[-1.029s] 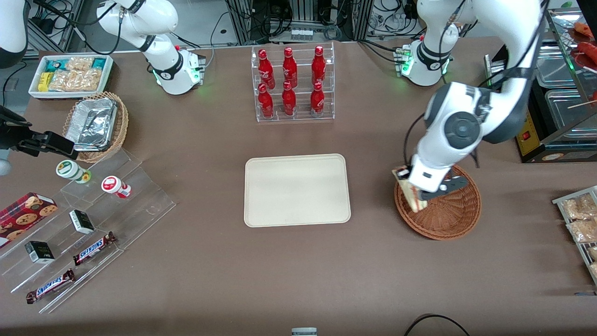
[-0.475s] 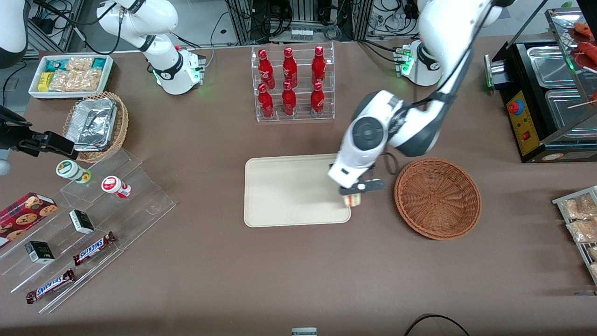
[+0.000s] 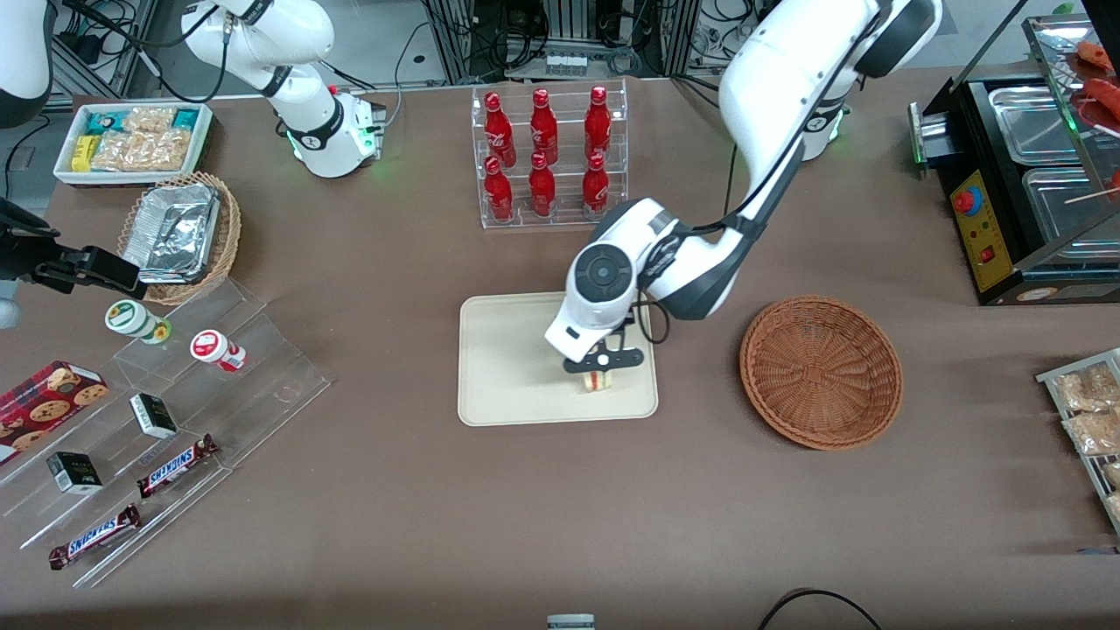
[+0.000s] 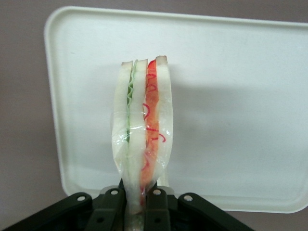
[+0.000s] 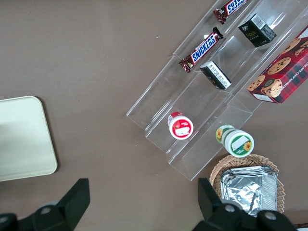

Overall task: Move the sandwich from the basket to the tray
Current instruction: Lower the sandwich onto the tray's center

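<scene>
My left gripper is shut on the clear-wrapped sandwich and holds it over the cream tray, near the tray's edge nearest the front camera. In the left wrist view the sandwich stands on edge between my fingers, white bread with red and green filling, above the tray. The reddish-brown wicker basket stands beside the tray toward the working arm's end of the table, with nothing in it.
A clear rack of red bottles stands farther from the front camera than the tray. A tan basket with a foil container, a white snack box and a clear stepped stand with snacks lie toward the parked arm's end.
My gripper lifted the sandwich out of the basket and carried it sideways over the tray. The basket is left with nothing in it.
</scene>
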